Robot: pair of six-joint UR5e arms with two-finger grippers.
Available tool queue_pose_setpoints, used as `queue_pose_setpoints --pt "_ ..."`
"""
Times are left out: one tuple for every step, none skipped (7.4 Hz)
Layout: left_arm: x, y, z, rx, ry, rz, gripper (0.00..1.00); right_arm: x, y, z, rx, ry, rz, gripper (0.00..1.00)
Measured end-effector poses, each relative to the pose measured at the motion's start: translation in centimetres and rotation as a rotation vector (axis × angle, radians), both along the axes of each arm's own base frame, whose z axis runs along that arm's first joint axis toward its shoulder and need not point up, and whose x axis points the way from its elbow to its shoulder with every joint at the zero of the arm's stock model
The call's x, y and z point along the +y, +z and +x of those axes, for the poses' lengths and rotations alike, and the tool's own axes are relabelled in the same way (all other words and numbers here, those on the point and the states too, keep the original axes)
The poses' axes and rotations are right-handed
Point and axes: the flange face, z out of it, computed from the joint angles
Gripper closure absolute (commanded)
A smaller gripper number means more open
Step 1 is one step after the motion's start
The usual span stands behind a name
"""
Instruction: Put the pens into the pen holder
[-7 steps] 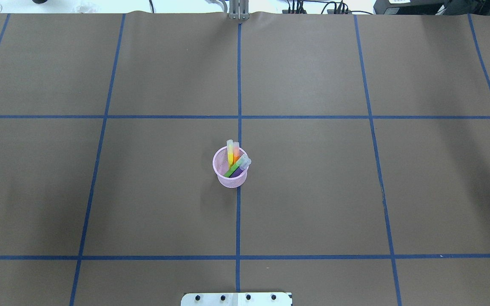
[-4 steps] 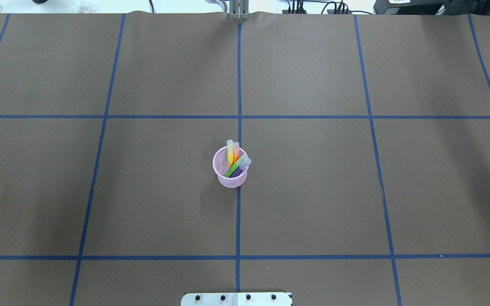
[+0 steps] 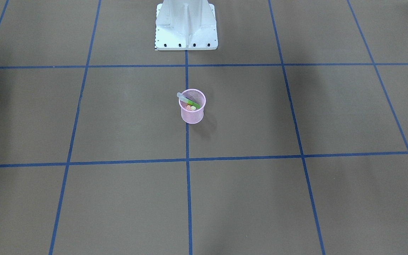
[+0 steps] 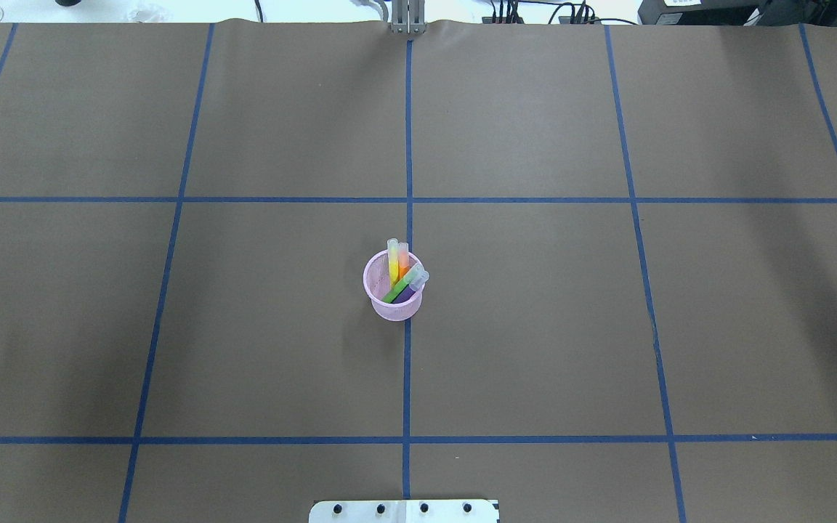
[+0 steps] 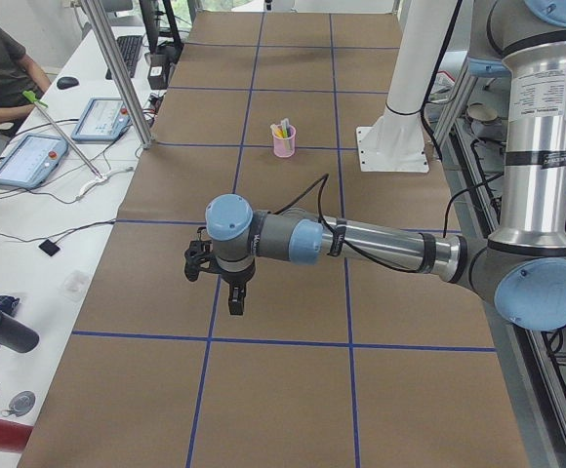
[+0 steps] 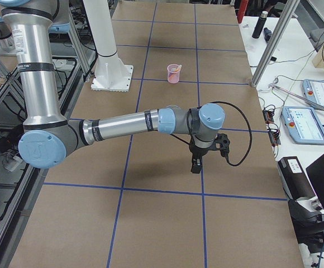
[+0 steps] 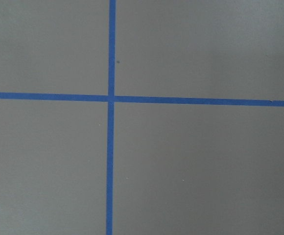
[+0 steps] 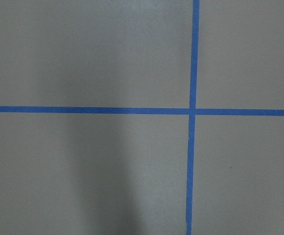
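At the table's (image 4: 535, 327) middle, the pink mesh pen holder (image 4: 397, 311) contains all four pens (image 4: 394, 266), well apart from the left gripper (image 5: 235, 301) and right gripper (image 6: 195, 166); their fingers' state cannot be told.

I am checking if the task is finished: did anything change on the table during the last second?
Nothing visibly changed. In the overhead view the pen holder stands on the same spot on the middle blue line, and the yellow pen, orange pen, green pen and purple pen lean in it as before. No arm shows there, then or now.
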Motion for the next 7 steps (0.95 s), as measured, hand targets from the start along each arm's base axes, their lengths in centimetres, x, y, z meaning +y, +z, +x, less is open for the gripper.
queue_pose_setpoints --pt "0.7 0.5 -0.2 -0.018 0.001 -0.01 0.0 0.0 0.0 0.0 0.0 0.0 -0.001 0.0" --pt "2.3 1.9 -0.3 -0.02 0.003 -0.038 0.0 0.0 0.0 0.0 0.0 0.0 -0.001 0.0" --pt "4.6 3.0 -0.4 -0.011 0.001 -0.068 0.0 0.1 0.0 0.0 0.0 -0.002 0.001 0.0" --pt "6.0 2.7 -0.5 0.002 -0.015 -0.084 0.0 0.1 0.1 0.0 0.001 -0.005 0.003 0.0" --pt "6.3 2.0 -0.5 0.008 -0.04 -0.1 0.0 0.3 0.6 0.0 0.002 -0.009 -0.002 0.0" --pt "5.6 1.6 -0.5 0.007 -0.059 -0.11 0.0 0.8 1.4 0.1 0.003 -0.013 -0.011 0.0" --pt "4.6 1.4 -0.5 0.004 -0.067 -0.112 0.0 1.5 2.4 0.1 0.003 -0.017 -0.017 0.0"
